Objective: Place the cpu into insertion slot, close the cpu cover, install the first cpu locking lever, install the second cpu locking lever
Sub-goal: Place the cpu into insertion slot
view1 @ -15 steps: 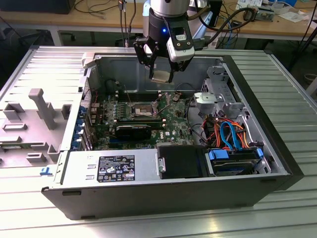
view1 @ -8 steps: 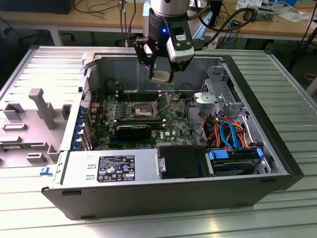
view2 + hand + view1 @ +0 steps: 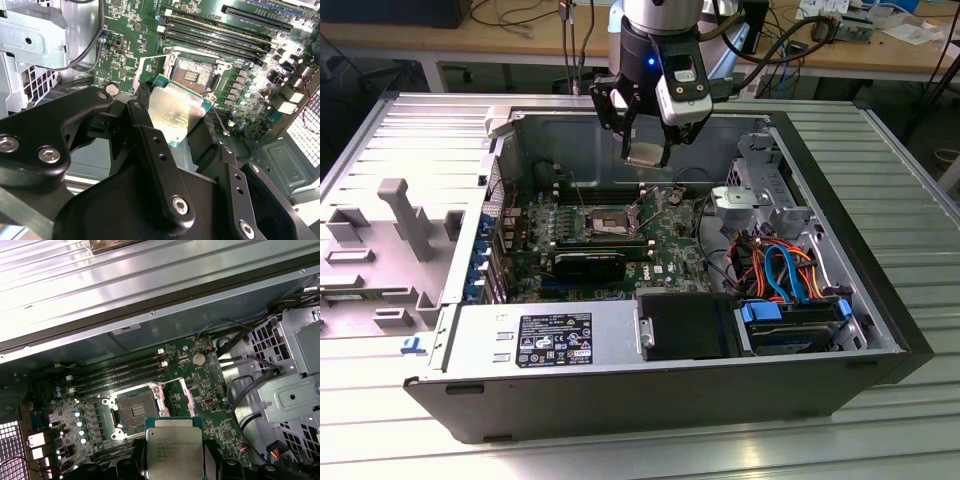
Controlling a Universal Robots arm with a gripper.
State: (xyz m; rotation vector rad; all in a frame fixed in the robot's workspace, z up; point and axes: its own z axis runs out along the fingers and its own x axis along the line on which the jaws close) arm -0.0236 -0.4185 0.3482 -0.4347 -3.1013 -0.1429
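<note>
Hung from above in the exterior view, with the silver-grey wrist point(image 3: 655, 25) close to upright and a black body below it, a small blue light lit on its front. Pointed the gripper point(image 3: 647, 150) downward. Carried black linkage arms bowed outward from the body and angled back in at the tips. Had the fingers point(image 3: 144, 107) closed on the cpu point(image 3: 173, 450), apparently pinching two opposite edges, the far contact being hidden in the second wrist view. Held the chip flat between the tips, metal face toward the wrist, in the air and touching nothing beneath.
</note>
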